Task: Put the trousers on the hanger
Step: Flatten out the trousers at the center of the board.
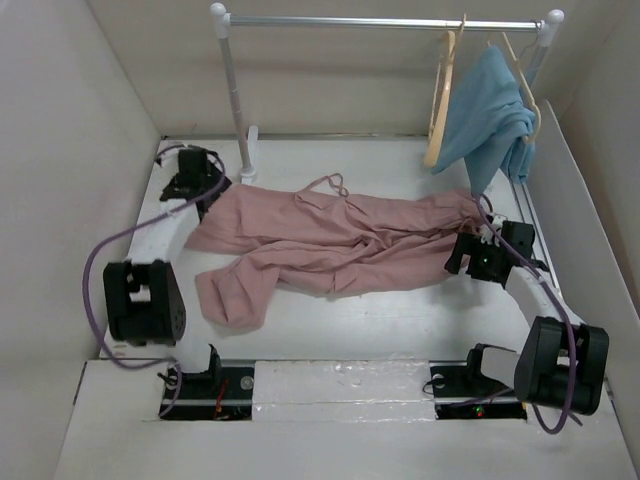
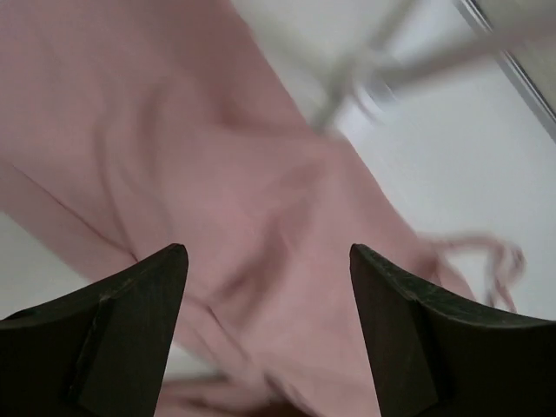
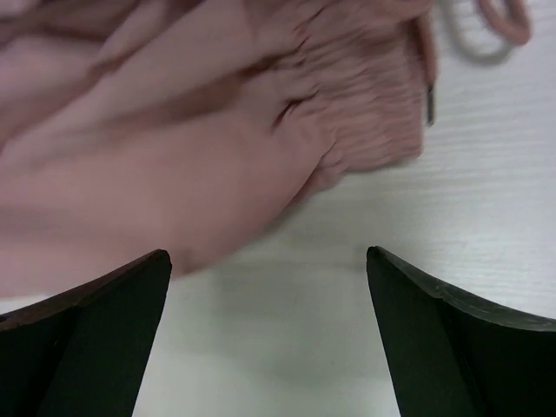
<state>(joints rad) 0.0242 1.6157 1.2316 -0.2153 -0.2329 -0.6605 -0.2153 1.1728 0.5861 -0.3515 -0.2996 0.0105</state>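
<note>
Trousers [image 1: 330, 240] sprawled on the bench [image 1: 400, 320]
Left pincer [image 2: 269, 254] and right pincer [image 3: 269, 254] gape empty; we should each bite a firm fold before lifting toward the hanger [image 1: 440, 110].

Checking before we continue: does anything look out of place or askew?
The trousers lie rumpled across the table, one leg angled toward the near left. The hanger hangs bare on the rail beside the blue garment. Nothing looks spilled or damaged.

rail post [image 1: 232, 85] just behind trousers [image 1: 340, 240]
</note>
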